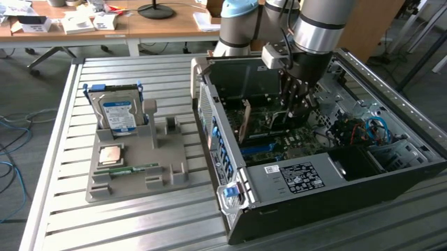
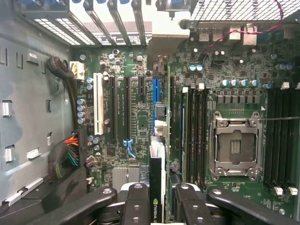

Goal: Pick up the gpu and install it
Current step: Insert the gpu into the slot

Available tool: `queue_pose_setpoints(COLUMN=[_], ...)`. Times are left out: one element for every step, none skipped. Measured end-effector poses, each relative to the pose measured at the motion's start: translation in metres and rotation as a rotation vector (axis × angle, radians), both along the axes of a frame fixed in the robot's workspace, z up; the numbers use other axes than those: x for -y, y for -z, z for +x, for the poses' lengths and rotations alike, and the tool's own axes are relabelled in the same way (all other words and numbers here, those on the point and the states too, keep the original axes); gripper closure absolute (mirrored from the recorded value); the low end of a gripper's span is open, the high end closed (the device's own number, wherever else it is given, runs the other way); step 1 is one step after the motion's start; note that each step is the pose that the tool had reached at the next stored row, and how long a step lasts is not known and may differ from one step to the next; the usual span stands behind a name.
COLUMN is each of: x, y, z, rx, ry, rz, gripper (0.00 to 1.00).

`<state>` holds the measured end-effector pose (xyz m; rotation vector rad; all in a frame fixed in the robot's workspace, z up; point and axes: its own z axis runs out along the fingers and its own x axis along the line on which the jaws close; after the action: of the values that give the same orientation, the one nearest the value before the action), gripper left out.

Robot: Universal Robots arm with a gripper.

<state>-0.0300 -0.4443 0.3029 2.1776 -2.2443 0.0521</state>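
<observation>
My gripper reaches down into the open computer case, which lies on its side. It is shut on the gpu, a thin card that the wrist view shows edge-on, with a green logo between the black fingers. The card's silver bracket points toward the case's rear slot openings. The card hangs over the motherboard in line with a blue slot; whether it touches the slot I cannot tell. In the exterior view the gpu shows as a dark card just below the fingers.
A grey fixture on the slatted metal table at the exterior view's left holds a hard drive, a processor and a memory stick. Inside the case are a processor socket, a white slot and cable bundles.
</observation>
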Motion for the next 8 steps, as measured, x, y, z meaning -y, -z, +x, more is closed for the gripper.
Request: queue_pose_setpoints(x=[0.0, 0.0001, 0.0001, 0.0002, 0.0002, 0.0002, 0.0002, 0.0003], y=[0.0008, 0.0015, 0.0022, 0.0029, 0.0037, 0.0044, 0.0049, 0.005], z=[-0.0002, -0.0005, -0.0007, -0.0009, -0.0012, -0.0014, -0.0014, -0.0014], rx=[0.0001, 0.0001, 0.0001, 0.0001, 0.0001, 0.0001, 0.0001, 0.0], ry=[0.0, 0.0, 0.001, 0.001, 0.001, 0.002, 0.002, 0.002], rz=[0.0001, 0.0001, 0.0, 0.0, 0.0001, 0.0002, 0.0, -0.0002], gripper=[0.74, 0.74, 0.74, 0.74, 0.74, 0.74, 0.74, 0.74])
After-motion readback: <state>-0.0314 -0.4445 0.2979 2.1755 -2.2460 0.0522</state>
